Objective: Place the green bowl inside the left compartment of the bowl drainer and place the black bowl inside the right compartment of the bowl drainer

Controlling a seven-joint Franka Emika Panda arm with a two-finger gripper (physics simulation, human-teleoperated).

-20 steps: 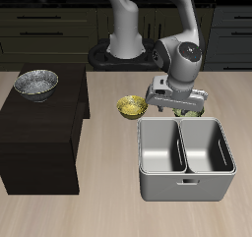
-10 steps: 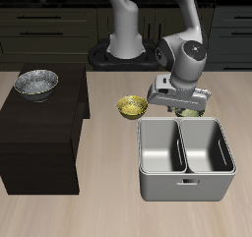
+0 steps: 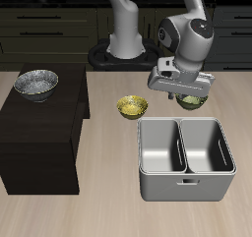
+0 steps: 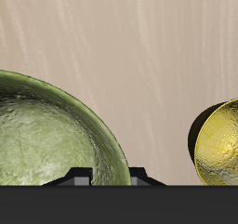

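The bowl drainer [image 3: 186, 158] was set near the table's front edge, with its two wells side by side. Just behind it, the green bowl [image 3: 193, 102] was held up off the table [image 3: 108, 216] in the gripper [image 3: 187, 97]. The yellow bowl [image 3: 132, 107] was found beside the green bowl, on the table and apart from it. The black bowl [image 3: 35, 84] was placed on top of a low cabinet [image 3: 39, 138], well apart from the drainer.

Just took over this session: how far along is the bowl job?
Nothing is placed yet: both wells of the drainer are empty. In hand: the gripper holds the green bowl lifted behind the drainer. Left: setting it in its well, then fetching the black bowl from the dark cabinet.
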